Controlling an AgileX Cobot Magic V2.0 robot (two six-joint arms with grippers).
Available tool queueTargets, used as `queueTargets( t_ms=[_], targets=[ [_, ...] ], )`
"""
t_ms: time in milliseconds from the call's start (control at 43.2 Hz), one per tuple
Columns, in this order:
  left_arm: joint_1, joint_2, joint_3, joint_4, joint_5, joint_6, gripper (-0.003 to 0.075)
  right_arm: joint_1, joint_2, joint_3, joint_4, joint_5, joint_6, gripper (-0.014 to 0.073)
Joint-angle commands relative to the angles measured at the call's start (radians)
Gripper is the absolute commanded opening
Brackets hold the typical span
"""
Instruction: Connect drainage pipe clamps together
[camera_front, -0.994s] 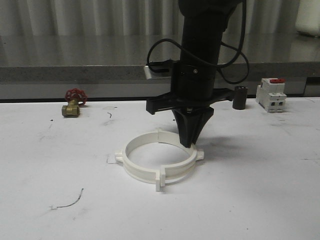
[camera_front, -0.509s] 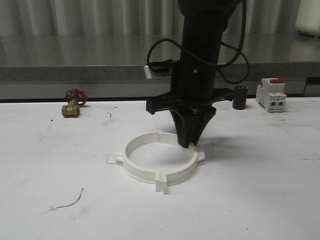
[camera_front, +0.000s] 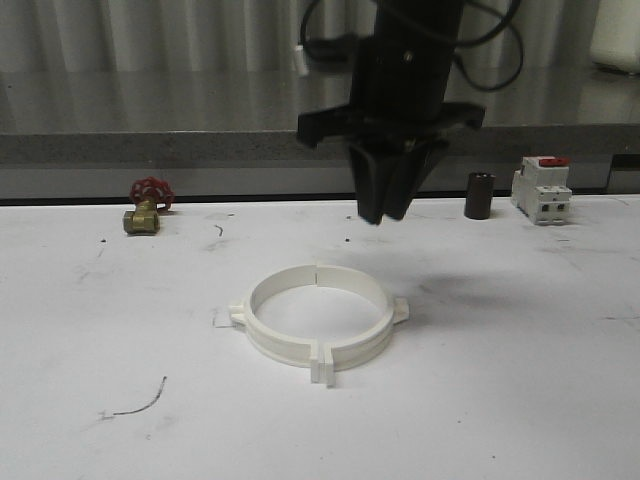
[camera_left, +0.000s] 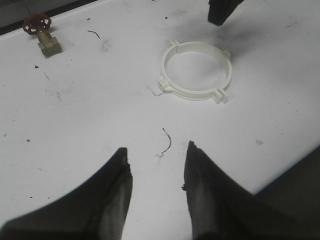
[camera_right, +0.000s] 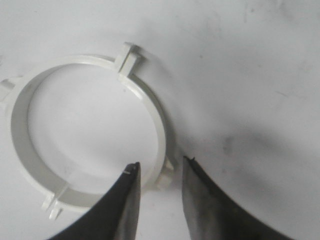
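Observation:
The two white drainage pipe clamps (camera_front: 280, 345) lie flat on the white table, joined into one ring (camera_left: 192, 93), with end tabs meeting at the front (camera_front: 322, 366) and at the back. My right gripper (camera_front: 381, 214) hangs well above the ring's far right rim, apart from it. In the right wrist view it (camera_right: 160, 162) is open and empty, with the band (camera_right: 155, 115) and one lug below its tips. My left gripper (camera_left: 156, 147) is open over bare table, nearer the front edge, well short of the ring. The right gripper's tips (camera_left: 220, 12) also show beyond the ring.
A brass valve with a red handwheel (camera_front: 147, 205) sits at the back left, also (camera_left: 42, 35). A black cylinder (camera_front: 479, 195) and a white red-topped switch (camera_front: 542, 188) stand at the back right. A thin wire scrap (camera_left: 166, 140) lies before the ring. A grey ledge runs behind.
My right gripper has risen straight up from the ring's far right rim and no longer touches it. The ring stays in place on the table.

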Motion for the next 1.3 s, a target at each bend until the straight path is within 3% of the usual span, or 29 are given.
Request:
queueTargets(
  t_ms=[0, 833, 1087, 1272],
  targets=[
    [0.003, -0.001, -0.025, -0.002, -0.071, -0.008, 0.026, -0.003, -0.15, -0.002, -0.047, 0.016, -0.007, 0.0249],
    [0.003, -0.001, -0.025, 0.016, -0.078, -0.008, 0.026, -0.003, -1.161, 0.819, -0.038, -0.164, -0.006, 0.0249],
    [0.003, -0.001, -0.025, 0.016, -0.082, -0.008, 0.026, -0.003, -1.411, 0.996, -0.015, -0.178, -0.006, 0.0249],
    [0.003, -0.001, -0.025, 0.016, -0.082, -0.008, 0.0256, -0.003, -1.489, 1.059, -0.005, -0.207, -0.006, 0.0244]
  ],
)
